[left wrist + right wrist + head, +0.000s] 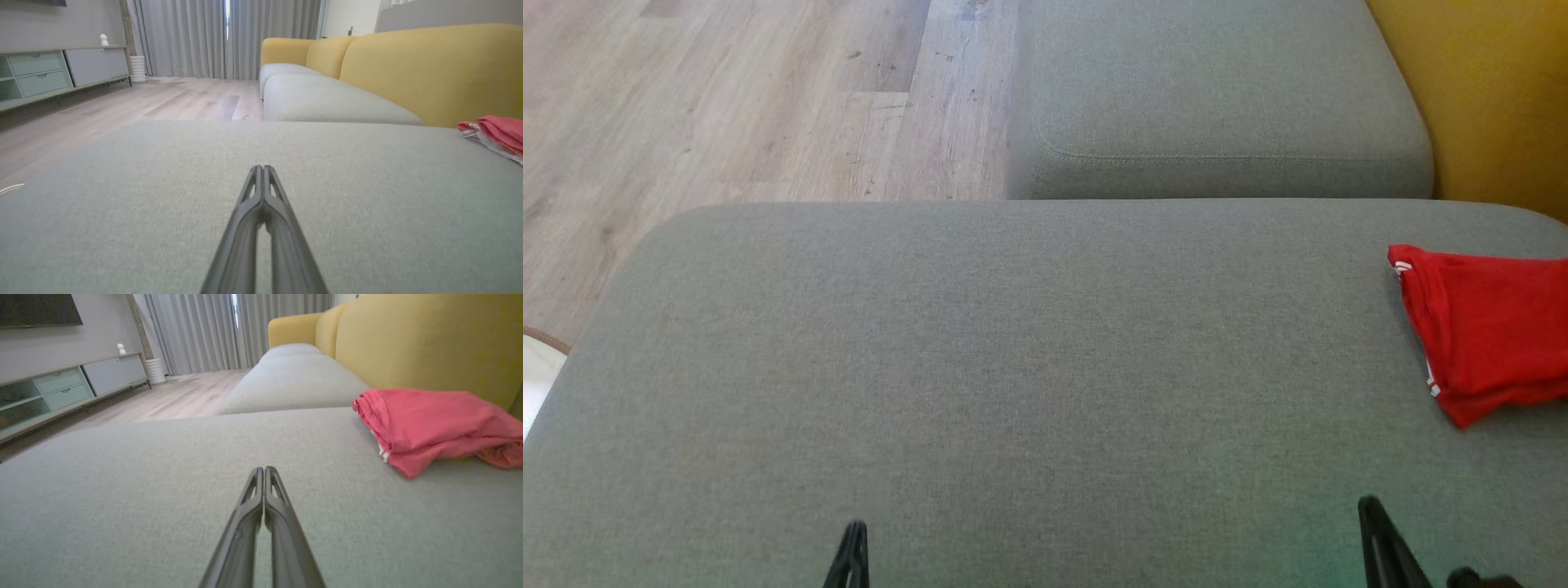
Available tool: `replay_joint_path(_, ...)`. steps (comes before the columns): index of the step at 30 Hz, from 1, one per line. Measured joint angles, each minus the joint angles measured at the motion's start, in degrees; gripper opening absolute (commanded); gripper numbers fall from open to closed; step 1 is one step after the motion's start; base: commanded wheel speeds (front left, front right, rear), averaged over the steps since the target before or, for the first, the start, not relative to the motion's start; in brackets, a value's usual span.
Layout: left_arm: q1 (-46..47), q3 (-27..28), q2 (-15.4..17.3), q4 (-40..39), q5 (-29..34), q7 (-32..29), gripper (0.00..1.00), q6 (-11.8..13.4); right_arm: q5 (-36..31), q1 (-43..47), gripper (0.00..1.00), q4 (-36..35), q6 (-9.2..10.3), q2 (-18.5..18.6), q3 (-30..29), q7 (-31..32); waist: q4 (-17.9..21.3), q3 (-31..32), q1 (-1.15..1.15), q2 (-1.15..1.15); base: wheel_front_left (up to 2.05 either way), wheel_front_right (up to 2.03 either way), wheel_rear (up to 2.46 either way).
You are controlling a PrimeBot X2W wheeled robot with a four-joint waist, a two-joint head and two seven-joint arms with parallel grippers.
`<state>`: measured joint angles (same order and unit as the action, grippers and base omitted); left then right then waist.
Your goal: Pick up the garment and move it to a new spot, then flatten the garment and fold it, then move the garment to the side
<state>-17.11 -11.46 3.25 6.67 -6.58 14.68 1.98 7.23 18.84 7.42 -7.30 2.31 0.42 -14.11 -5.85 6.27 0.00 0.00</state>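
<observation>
I had the left hand (262,168) low over the grey sofa cushion (1013,343), its two fingers pressed together with nothing between them. The right hand (262,468) was the same: fingers together, empty, pointing out across the bare fabric. The red garment (1486,335) lay off at the right edge of that cushion, near the yellow backrest (408,343) and well apart from both hands. It looked stacked in layers with a white-trimmed edge showing, so I read it as folded and set to the side. That put me at the close of the last step, by my judgement. If the fold held, nothing more was called for but keeping both hands clear. If it needed redoing, the right hand was the nearer one and would have to part its fingers first.
</observation>
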Motion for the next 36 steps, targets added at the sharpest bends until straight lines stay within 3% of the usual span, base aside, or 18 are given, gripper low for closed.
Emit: replay_joint_path(36,4.21,2.31,0.6,3.02,-25.3,-4.6,0.0,-2.54,24.73,-4.42,0.0,2.7,0.01,0.2,-0.52,4.57,1.67,-1.85,0.0,0.0,0.0,0.0,0.0)
